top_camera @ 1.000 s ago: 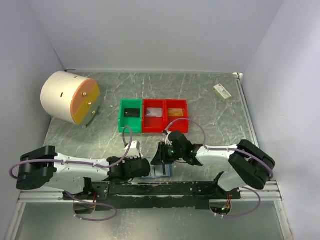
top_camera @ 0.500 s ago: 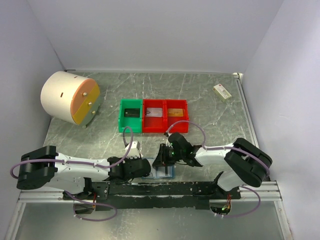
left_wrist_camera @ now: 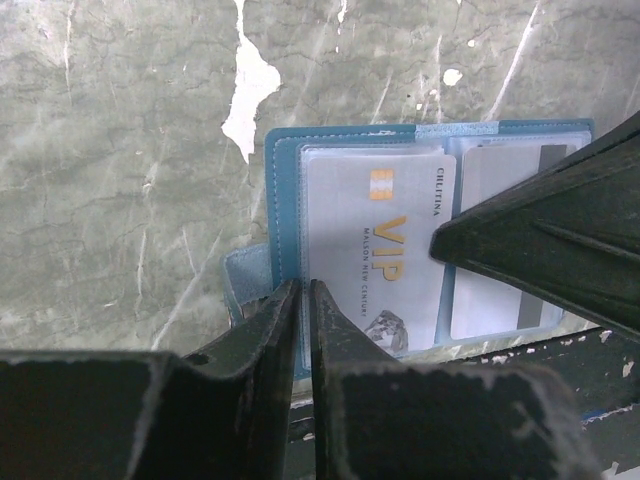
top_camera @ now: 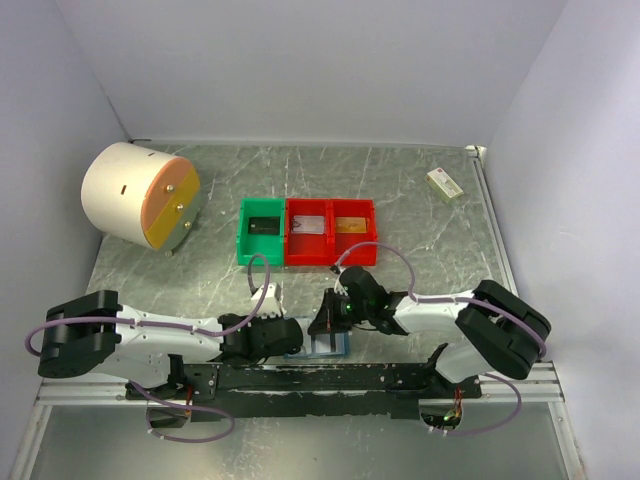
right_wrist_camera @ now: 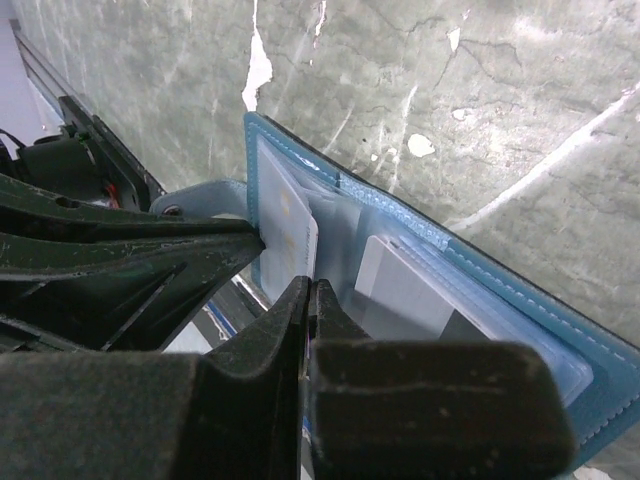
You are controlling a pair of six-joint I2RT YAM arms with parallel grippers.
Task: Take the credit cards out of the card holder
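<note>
The grey marbled table (top_camera: 420, 200) carries a cream drum with an orange face (top_camera: 125, 190) at the far left. A green bin (top_camera: 262, 232) sits near the middle, touching two red bins (top_camera: 330, 232) in a row. What lies in the bins is too small to name.

The blue card holder (left_wrist_camera: 283, 200) lies open and flat at the near edge of the table, between the two arms. The left gripper (left_wrist_camera: 305, 290) has its fingers drawn nearly together on the holder's near left edge and appears to pin it down.

Both halves of the holder are occupied: the VIP card (left_wrist_camera: 375, 250) sits in the left sleeve and a card with a dark stripe (left_wrist_camera: 480, 180) in the right. The right gripper (right_wrist_camera: 308, 290) is closed tight at the VIP card's inner edge, which seems to run in between the fingertips.

My reading is that the holder is opened and steadied and the first card is gripped but not drawn out. The striped card is untouched, so nearly all of the removal is left to do
</note>
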